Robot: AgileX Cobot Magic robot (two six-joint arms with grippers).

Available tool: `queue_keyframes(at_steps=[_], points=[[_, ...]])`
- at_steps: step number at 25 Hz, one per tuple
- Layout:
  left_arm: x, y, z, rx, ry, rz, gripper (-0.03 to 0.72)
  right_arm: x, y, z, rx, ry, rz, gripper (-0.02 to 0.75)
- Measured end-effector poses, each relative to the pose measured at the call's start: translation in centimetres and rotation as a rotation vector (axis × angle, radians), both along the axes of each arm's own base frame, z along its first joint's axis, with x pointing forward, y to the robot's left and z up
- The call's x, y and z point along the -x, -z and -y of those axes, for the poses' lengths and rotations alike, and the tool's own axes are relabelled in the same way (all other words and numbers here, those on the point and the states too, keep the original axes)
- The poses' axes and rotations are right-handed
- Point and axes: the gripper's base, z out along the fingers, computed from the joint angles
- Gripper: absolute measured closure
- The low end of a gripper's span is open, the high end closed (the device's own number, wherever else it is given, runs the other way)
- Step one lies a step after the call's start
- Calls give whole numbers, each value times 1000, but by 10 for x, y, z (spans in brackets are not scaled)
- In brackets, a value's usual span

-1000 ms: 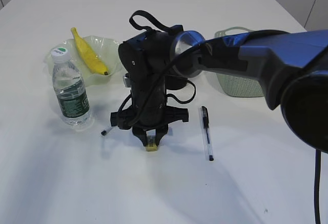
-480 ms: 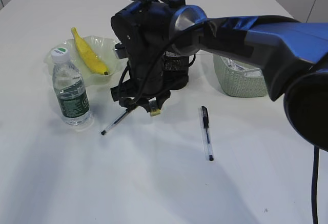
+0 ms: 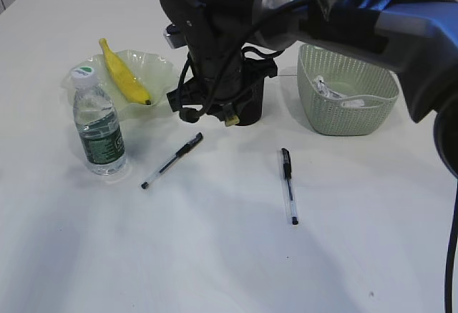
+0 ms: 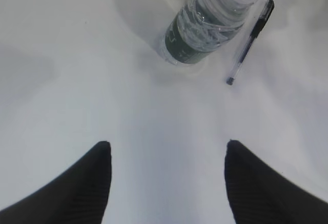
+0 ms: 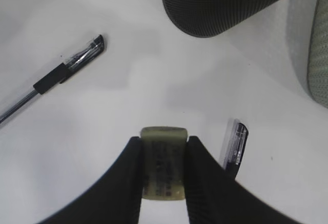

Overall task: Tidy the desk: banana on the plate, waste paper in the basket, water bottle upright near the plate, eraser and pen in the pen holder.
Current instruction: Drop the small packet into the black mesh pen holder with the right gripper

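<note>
The right end effector (image 5: 163,170) is clamped on the eraser (image 5: 163,162), a small pale block pinched between its two dark fingers (image 5: 123,183), and is held above the white surface (image 3: 215,256) just in front of the black mesh pen holder (image 3: 247,98). In the exterior view the eraser shows as a yellowish tip beneath the arm, close against the holder's front wall. The step in hand appears to be the transfer of the eraser into the holder; done well, the block should be carried higher than the rim and centred over the opening before the fingers part, since a release at the wall would drop it back on the surface. The left end effector (image 4: 166,183) stands open and empty over bare surface, with the upright water bottle (image 3: 99,123) ahead of it. Two pens remain lying flat: one (image 3: 172,160) between bottle and holder, the other (image 3: 288,184) in front of the green basket (image 3: 347,102), which already contains crumpled paper (image 3: 329,91). The banana (image 3: 123,75) rests on the pale green plate (image 3: 154,69).
</note>
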Motion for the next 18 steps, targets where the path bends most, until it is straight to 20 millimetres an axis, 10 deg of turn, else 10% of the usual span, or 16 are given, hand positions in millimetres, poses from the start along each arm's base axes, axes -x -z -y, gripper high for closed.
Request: queue_keyframes(at_steps=[18], points=[[0, 0, 0, 0, 0, 0, 199, -36, -36, 72, -55, 125, 91, 561]])
